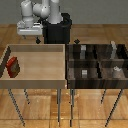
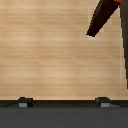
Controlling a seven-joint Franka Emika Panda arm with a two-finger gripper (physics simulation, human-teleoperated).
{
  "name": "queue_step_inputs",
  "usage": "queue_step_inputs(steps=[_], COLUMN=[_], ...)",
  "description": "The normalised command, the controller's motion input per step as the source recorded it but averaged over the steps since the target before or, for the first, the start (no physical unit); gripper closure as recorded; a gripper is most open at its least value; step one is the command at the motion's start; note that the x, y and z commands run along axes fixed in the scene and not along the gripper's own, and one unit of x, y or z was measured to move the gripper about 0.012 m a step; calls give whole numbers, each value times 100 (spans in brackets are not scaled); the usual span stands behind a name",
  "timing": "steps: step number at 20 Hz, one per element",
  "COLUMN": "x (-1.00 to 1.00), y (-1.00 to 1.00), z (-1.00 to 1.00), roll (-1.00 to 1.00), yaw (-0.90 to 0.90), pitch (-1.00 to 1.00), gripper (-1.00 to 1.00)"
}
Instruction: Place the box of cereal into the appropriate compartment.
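The cereal box (image 1: 13, 67) stands upright in the wooden tray (image 1: 35, 80), well apart from the gripper (image 1: 37, 38); fingertips (image 2: 23, 102) spread, holding nothing.

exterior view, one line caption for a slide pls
Red cereal box stands in the light wooden tray, beside the dark four-cell bin; arm's tool above the tray's far edge.

Simulated sorting bench: tray (image 1: 35, 82), bin (image 1: 97, 82)
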Motion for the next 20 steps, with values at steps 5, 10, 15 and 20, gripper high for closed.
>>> queue_step_inputs(steps=[5, 10, 15, 20], x=[40, 100, 40, 27], y=[-40, 0, -23, -60], z=[0, 0, 0, 0], roll=[0, 0, 0, 0], yaw=[0, 0, 0, 0], pitch=[0, 0, 0, 0], gripper=[-100, -100, -100, -100])
